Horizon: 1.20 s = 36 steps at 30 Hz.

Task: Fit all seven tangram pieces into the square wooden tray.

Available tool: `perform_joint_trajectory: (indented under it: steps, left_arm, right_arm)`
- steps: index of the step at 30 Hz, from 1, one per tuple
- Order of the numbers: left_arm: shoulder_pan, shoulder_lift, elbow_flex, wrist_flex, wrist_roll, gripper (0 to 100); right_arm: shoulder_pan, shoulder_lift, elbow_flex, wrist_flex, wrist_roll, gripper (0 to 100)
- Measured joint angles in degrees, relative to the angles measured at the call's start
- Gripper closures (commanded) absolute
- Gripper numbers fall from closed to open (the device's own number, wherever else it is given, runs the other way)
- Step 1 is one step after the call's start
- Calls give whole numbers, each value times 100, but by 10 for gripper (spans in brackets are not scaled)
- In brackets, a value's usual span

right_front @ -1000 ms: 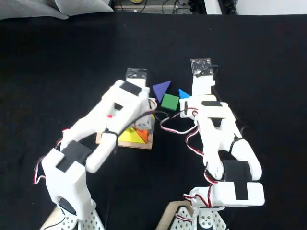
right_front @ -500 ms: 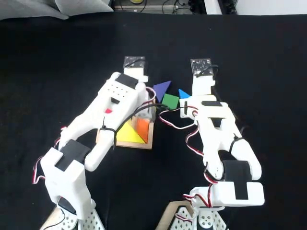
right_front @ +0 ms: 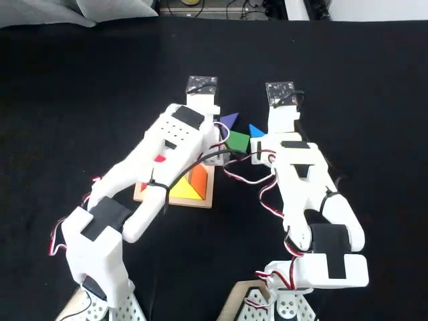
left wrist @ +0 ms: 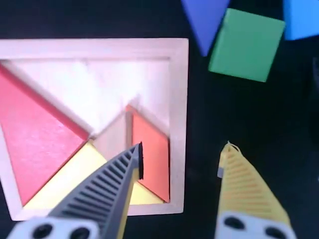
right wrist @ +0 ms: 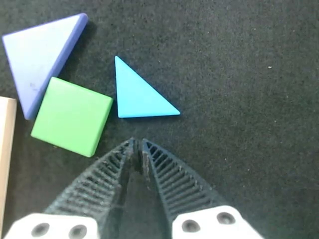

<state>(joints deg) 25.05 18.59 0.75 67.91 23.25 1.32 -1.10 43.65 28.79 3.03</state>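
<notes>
- Black cloth tabletop (right_front: 374, 100); grey fabric (right_front: 67, 10) and cables (right_front: 241, 8) along its 12 o'clock edge.
- From the left wrist: wooden tray (left wrist: 179, 99) holding red triangle (left wrist: 35, 134), yellow piece (left wrist: 75, 179) and orange piece (left wrist: 152, 159), mostly hidden under the arm from above.
- Left tool (left wrist: 182, 148) open, astride the tray wall.
- Purple triangle (right wrist: 40, 50), green square (right wrist: 72, 117) and blue triangle (right wrist: 137, 94) loose at the tray's 1 o'clock.
- Right tool (right wrist: 138, 147) closed, empty, near them.

A table (right_front: 374, 80) covered in black cloth runs from edge to edge. Just left of centre the square wooden tray (right_front: 200, 202) lies flat on it. At the tray's upper right sit three loose pieces close together: a purple triangle (right_front: 229, 120) touching a green square (right_front: 237, 141), and a light blue triangle (right_front: 256, 130) just right of the square
</notes>
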Motion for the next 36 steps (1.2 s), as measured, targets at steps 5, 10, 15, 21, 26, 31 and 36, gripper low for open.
perform_joint_trajectory:
  steps: [5,10,15,21,26,31,36]
  left_arm:
    - [-193,0,0,0,0,744]
    - [-158,334,0,-44,-9,744]
    - [-176,642,0,-114,-18,744]
    - [-176,642,-35,-105,-18,744]
    - [-176,369,-35,-114,-18,744]
    - [-413,352,-35,-545,-18,744]
    - [-475,352,-35,-782,-18,744]
  right_arm:
    - [0,0,0,0,0,986]
    - [0,0,0,0,0,986]
    - [0,0,0,0,0,986]
    - [0,0,0,0,0,986]
    - [0,0,0,0,0,986]
    - [0,0,0,0,0,986]
    - [0,0,0,0,0,986]
